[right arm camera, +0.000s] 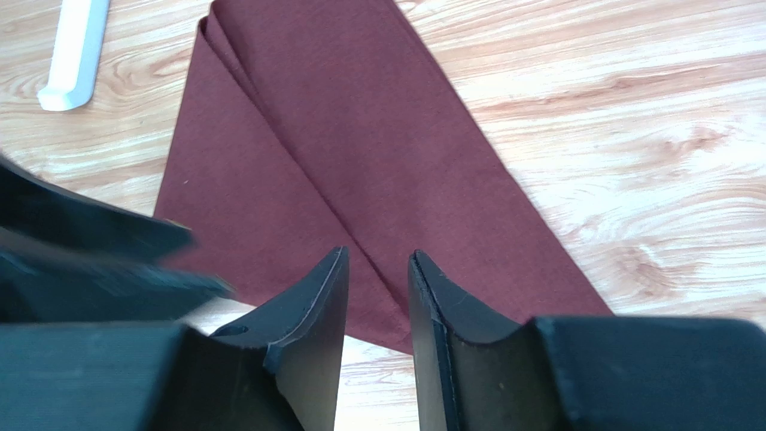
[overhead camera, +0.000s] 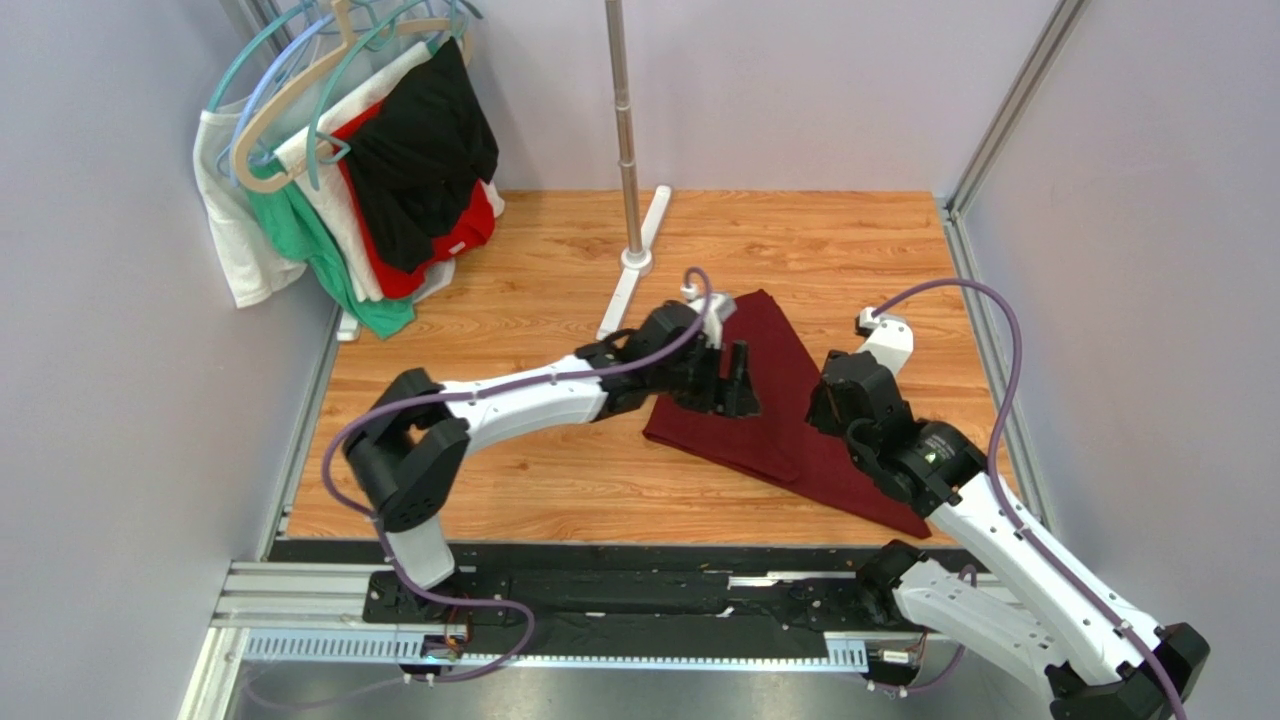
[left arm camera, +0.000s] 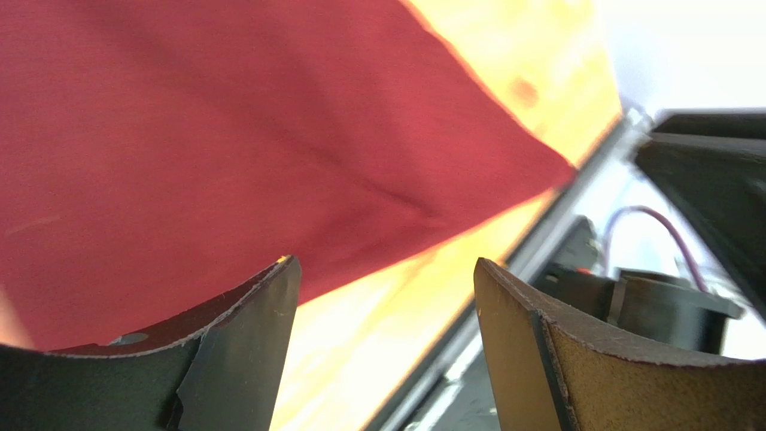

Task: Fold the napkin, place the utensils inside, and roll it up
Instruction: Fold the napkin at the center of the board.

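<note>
The dark maroon napkin [overhead camera: 789, 428] lies folded into a long triangle on the wooden table, right of centre. My left gripper [overhead camera: 736, 383] hovers over its left part, jaws wide open and empty. In the left wrist view [left arm camera: 385, 269] the napkin [left arm camera: 225, 135] fills the upper left. My right gripper [overhead camera: 827, 408] is at the napkin's right edge. In the right wrist view [right arm camera: 378, 256] its jaws are narrowly open over a fold line of the napkin [right arm camera: 342, 135], holding nothing. The spoon is out of view.
Garments on hangers [overhead camera: 361, 165] hang at the back left. A metal pole [overhead camera: 621, 90] stands on a white base [overhead camera: 639, 248] behind the napkin; the base also shows in the right wrist view [right arm camera: 76, 49]. A metal rail [overhead camera: 601, 600] runs along the near edge.
</note>
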You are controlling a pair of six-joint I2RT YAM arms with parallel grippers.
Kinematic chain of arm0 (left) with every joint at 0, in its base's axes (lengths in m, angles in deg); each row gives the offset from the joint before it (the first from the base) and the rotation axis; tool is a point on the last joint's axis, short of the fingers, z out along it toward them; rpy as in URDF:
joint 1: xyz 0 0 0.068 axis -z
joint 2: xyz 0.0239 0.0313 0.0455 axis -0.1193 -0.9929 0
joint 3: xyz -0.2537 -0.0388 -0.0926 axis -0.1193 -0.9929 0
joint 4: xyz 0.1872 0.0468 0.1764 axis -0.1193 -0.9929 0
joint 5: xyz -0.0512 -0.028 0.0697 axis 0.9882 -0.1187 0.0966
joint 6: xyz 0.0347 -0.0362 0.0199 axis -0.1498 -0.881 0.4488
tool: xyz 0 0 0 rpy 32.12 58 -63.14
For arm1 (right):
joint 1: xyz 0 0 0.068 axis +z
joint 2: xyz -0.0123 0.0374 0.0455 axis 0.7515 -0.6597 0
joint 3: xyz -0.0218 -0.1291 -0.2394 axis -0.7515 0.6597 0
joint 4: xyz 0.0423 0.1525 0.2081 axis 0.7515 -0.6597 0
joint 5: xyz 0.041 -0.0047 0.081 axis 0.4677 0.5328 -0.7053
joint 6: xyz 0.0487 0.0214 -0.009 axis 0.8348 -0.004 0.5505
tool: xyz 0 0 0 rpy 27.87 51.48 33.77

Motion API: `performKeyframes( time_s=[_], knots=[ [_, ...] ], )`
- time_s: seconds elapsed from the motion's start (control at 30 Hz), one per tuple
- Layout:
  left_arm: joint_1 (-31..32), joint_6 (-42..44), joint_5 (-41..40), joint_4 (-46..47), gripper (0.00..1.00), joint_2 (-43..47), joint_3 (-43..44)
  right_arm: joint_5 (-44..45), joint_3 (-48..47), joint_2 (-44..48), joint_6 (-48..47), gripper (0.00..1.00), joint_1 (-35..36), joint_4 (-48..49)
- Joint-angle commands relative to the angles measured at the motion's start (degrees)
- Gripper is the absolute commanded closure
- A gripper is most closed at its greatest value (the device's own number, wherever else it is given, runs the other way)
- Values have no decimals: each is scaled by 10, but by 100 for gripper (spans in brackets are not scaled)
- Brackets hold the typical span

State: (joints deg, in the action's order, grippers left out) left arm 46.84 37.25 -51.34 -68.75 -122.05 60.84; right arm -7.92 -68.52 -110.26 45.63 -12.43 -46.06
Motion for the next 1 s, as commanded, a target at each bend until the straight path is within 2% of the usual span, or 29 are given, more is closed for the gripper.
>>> performKeyframes(
  time_s=[0.0,0.17,0.33,0.5,0.57,0.83,0.93,0.97],
  knots=[
    [-70,33,-12,-3,20,64,-80,-31,17,9,15,65,-3,16],
    [-140,50,-7,7,20,87,-128,-95,62,-8,33,66,-2,34],
    [-177,56,29,28,26,48,-137,-117,84,-7,49,66,-2,51],
    [-186,66,69,52,38,5,-127,-116,75,-16,42,66,-2,51],
    [-186,60,97,74,39,-17,-128,-114,71,-21,38,66,-2,53],
    [-185,62,97,76,45,-52,-120,-116,65,-30,36,66,-2,60],
    [-185,60,98,76,52,-59,-121,-117,65,-30,36,66,-2,60],
    [-185,60,99,75,57,-60,-121,-117,65,-29,35,66,-2,59]
  ],
)
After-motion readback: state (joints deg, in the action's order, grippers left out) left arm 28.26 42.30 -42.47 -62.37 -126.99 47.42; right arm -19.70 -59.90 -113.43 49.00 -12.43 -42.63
